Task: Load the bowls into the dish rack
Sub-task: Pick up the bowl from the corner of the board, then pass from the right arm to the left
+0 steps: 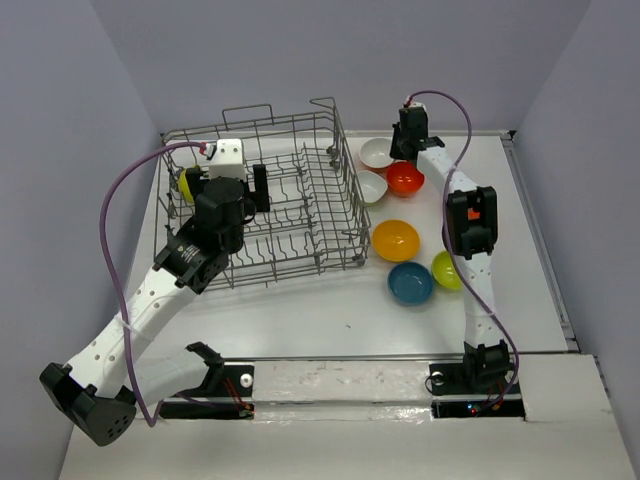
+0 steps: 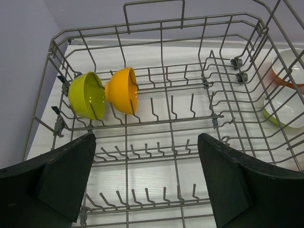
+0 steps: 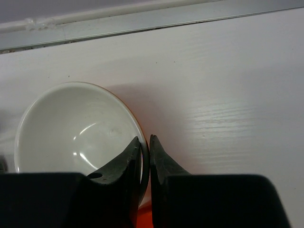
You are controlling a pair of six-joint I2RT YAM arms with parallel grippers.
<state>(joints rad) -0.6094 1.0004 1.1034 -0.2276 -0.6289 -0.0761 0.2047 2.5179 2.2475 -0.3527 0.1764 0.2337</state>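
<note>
The dish rack (image 1: pixel 290 268) (image 2: pixel 213 19) stands at the left and holds a lime green bowl (image 2: pixel 86 95) (image 1: pixel 185 185) and an orange-yellow bowl (image 2: pixel 122 90) on edge between its tines. My left gripper (image 2: pixel 147 180) (image 1: pixel 245 190) hangs open over the rack floor with nothing between its fingers. To the right of the rack, my right gripper (image 3: pixel 146 142) (image 1: pixel 400 148) is shut on the right rim of a white bowl (image 3: pixel 76 128) (image 1: pixel 376 153), one finger inside and one outside. A red-orange bowl (image 1: pixel 405 178) and another white bowl (image 1: pixel 370 187) sit close by.
An orange-yellow bowl (image 1: pixel 395 240), a teal bowl (image 1: pixel 410 283) and a lime green bowl (image 1: pixel 447 270) lie on the table right of the rack. The table's far edge (image 3: pixel 142 21) and the back wall run just beyond the gripped bowl.
</note>
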